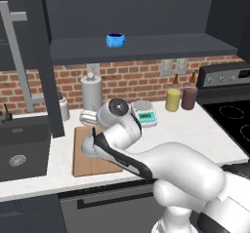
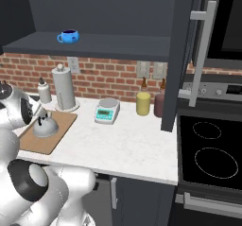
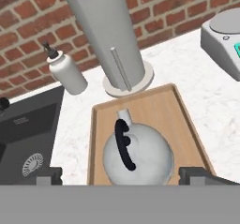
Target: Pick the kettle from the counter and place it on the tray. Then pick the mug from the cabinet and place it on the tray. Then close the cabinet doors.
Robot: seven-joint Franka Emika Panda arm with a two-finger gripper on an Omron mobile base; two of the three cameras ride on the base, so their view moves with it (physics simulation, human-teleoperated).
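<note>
Item: kettle, grey dome with black handle, seated on the tray beside the paper-towel roll, gripper above with jaws spread wide and clear of it, apparently released; mug awaits on the open cabinet's shelf.

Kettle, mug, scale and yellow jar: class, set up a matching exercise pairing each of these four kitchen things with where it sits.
Things:
1. kettle
2. mug
3. scale
4. yellow jar

Places:
A. beside the maroon jar, by the brick wall
B. on the tray
C. on the counter, right of the tray
D. on the cabinet shelf

Pairs: 1-B, 2-D, 3-C, 4-A
</note>
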